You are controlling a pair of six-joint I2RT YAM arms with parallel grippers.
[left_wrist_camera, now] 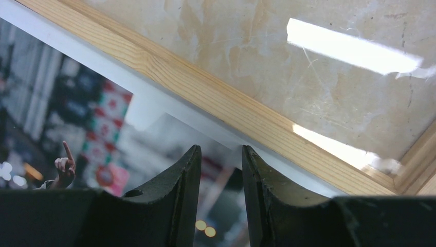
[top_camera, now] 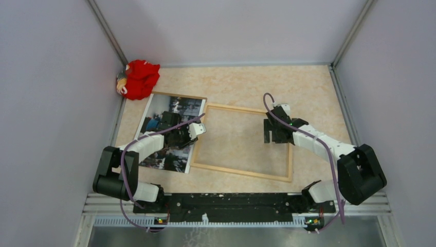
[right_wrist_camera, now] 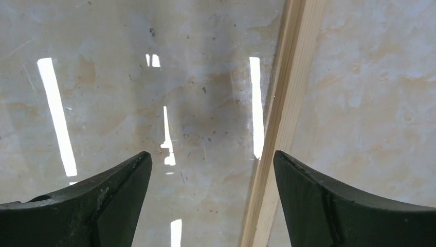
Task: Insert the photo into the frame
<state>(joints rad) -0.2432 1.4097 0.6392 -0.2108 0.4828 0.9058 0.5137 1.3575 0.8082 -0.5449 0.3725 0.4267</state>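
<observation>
The photo (top_camera: pixel 180 106), a glossy crowded scene in blue, grey and red with a thin white border, lies face up at the left of the desk (top_camera: pixel 308 92). Its right edge runs along the light-wood frame (top_camera: pixel 241 173). The left pincer (left_wrist_camera: pixel 221 149) sits over that border, slightly parted and pinching nothing. The right pincer (right_wrist_camera: pixel 211 159) is spread wide over the frame's right rail.

Bright even overhead light, I'm catching white lamp glare streaking the frame (right_wrist_camera: pixel 280 113); the photo (left_wrist_camera: pixel 77 128) blurred up close, faint shadows
</observation>
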